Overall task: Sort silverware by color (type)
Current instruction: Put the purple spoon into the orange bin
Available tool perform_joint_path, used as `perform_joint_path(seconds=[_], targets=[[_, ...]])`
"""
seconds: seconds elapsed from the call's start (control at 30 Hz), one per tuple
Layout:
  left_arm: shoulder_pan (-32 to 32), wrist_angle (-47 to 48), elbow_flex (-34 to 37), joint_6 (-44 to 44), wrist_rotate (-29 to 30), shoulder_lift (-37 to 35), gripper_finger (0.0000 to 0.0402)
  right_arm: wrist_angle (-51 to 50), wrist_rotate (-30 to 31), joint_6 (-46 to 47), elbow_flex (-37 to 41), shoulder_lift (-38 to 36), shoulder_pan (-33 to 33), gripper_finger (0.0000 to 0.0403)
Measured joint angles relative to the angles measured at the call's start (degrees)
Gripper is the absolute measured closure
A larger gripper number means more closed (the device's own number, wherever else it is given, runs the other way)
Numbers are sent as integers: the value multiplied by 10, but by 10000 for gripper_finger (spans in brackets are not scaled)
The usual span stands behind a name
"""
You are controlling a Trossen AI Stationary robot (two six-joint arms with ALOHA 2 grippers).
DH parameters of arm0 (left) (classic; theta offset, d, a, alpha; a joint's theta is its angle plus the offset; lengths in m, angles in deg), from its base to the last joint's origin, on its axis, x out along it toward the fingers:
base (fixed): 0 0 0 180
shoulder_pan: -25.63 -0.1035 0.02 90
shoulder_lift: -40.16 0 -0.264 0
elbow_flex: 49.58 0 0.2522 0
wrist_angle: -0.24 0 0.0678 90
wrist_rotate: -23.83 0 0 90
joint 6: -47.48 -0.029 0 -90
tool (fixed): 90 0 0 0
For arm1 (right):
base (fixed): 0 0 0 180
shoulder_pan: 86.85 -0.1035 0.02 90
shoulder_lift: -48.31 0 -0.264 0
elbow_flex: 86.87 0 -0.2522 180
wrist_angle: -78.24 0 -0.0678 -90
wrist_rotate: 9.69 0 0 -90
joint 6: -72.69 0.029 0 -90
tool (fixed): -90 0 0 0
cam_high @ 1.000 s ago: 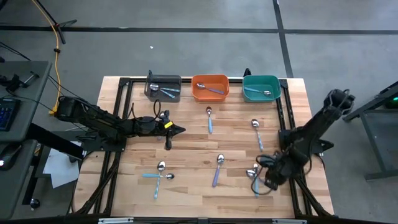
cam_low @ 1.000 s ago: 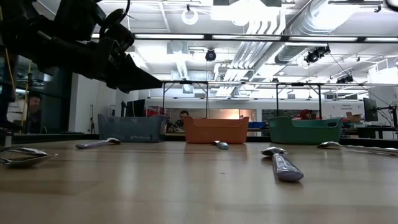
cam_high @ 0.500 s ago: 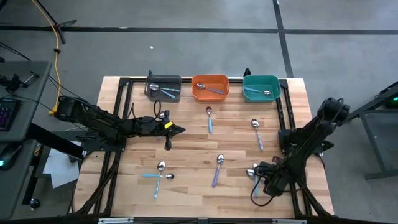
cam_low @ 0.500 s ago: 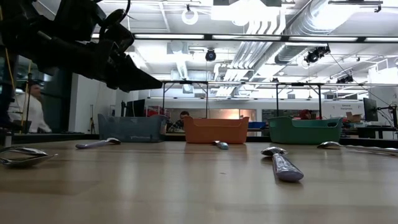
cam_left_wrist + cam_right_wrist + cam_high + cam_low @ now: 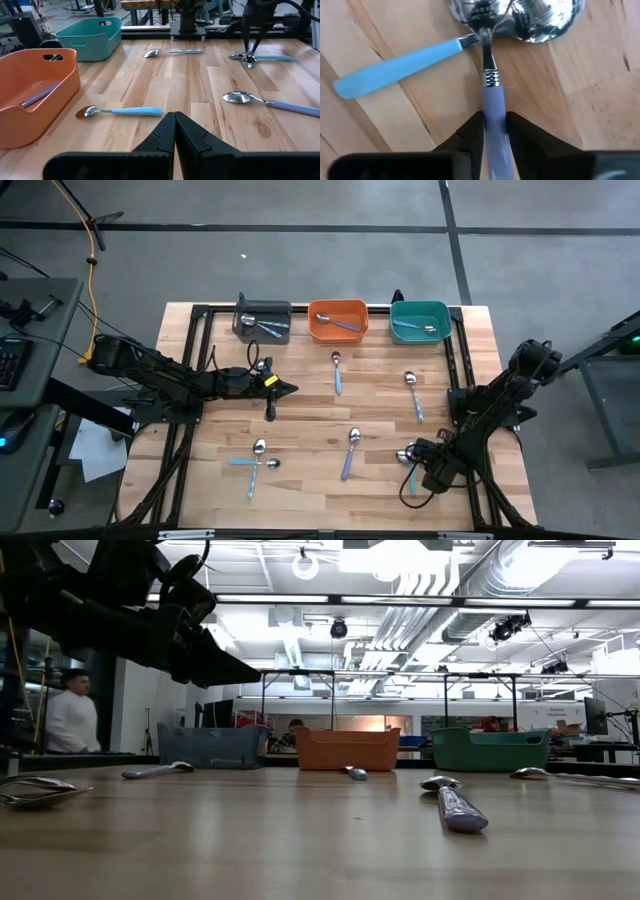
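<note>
Sorting looks partly done: spoons already lie in the grey bin [image 5: 262, 320], orange bin [image 5: 338, 321] and teal bin [image 5: 419, 320], while several remain loose on the table [image 5: 310, 415]. The right gripper [image 5: 492, 122] pinches a lavender-handled spoon [image 5: 491, 107] (beside a blue-handled one [image 5: 395, 67]) at the near right; the left gripper [image 5: 174, 131] hovers closed, empty, mid-table.

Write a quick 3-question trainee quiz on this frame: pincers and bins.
1. True or false: the left pincer is holding a spoon.
2. Which handle colour is the right pincer clamped on? A) light blue B) lavender C) orange
3. Fill in: the orange bin has ___ spoon(s) in it.

Key:
1. False. It is shut with nothing between its fingers.
2. B. It grips the lavender-handled spoon, whose bowl lies against that of the light blue-handled spoon.
3. One.
</note>
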Motion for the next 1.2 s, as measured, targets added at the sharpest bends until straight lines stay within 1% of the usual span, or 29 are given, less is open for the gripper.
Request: perform_joint_path(seconds=[0.1, 0.2, 0.33, 0.47, 0.6, 0.7, 0.8, 0.87, 0.97, 1.07, 1.2], targets=[[0, 0, 0, 0, 0, 0, 401, -5, -17, -12, 0, -6, 10, 366], [0, 0, 0, -6, 0, 0, 401, -14, -21, -18, 3, -25, 13, 385], [-2, 0, 0, -15, 0, 0, 401, -41, -23, -32, -15, -63, 25, 388], [-10, 0, 0, -15, 0, 0, 401, -121, -31, -91, -57, -102, 66, 395], [-16, 2, 0, -15, 0, 0, 401, -219, -26, -205, -120, -137, 154, 402], [-19, 1, 0, -13, 0, 0, 401, -284, -13, -322, -173, -152, 251, 401], [-22, 1, 0, -10, 2, 0, 401, -319, -10, -432, -221, -154, 349, 403], [-25, 0, 0, -10, 2, 0, 401, -316, -9, -492, -243, -152, 393, 400], [-33, 0, 0, -10, 2, 0, 401, -311, -12, -548, -249, -148, 426, 389], [-40, 0, 0, -10, 2, 0, 401, -311, -12, -581, -244, -139, 440, 368], [-53, -1, 0, -9, 5, 0, 401, -290, -17, -607, -220, -122, 441, 324]])
